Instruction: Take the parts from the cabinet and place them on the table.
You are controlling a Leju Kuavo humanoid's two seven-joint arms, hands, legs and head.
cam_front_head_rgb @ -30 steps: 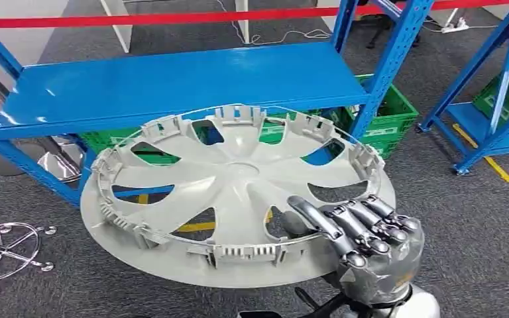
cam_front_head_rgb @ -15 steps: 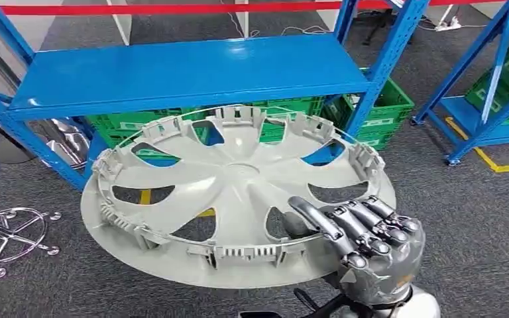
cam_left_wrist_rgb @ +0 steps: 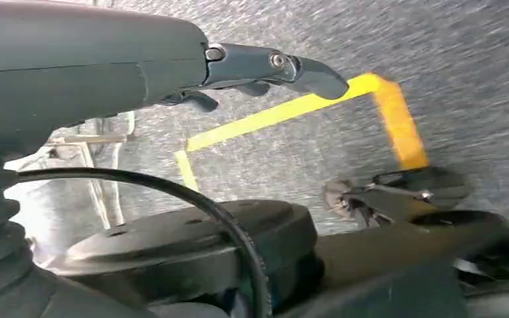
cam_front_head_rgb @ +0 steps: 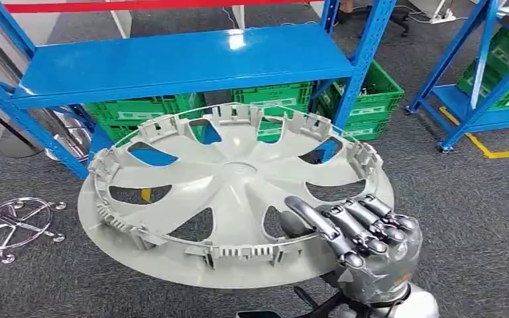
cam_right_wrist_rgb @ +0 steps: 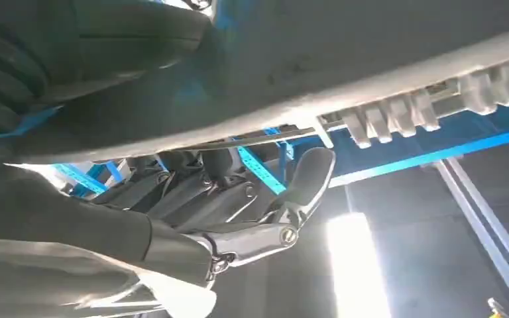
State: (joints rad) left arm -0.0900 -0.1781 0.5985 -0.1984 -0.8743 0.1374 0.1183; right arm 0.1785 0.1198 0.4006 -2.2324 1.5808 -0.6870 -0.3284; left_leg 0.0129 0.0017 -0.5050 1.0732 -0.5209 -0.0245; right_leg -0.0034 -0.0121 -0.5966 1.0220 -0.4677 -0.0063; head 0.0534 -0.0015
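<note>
A large grey wheel cover hangs flat and slightly tilted in front of me, its ribbed inner side up, in the head view. My right hand grips its near right rim, fingers on top and thumb under. The right wrist view shows the wheel cover's underside with that right hand wrapped around the edge. My left hand hangs down over the grey carpet in the left wrist view, holding nothing, its index finger stretched out.
Beyond the cover stands a blue metal rack with a bare shelf and green crates beneath it. A second blue rack stands at right, by yellow floor tape. A chrome chair base lies on the carpet at left.
The whole scene has shifted: the rack has slid left and away, so the camera has moved. The wheel cover stays in the same grip in front of me.
</note>
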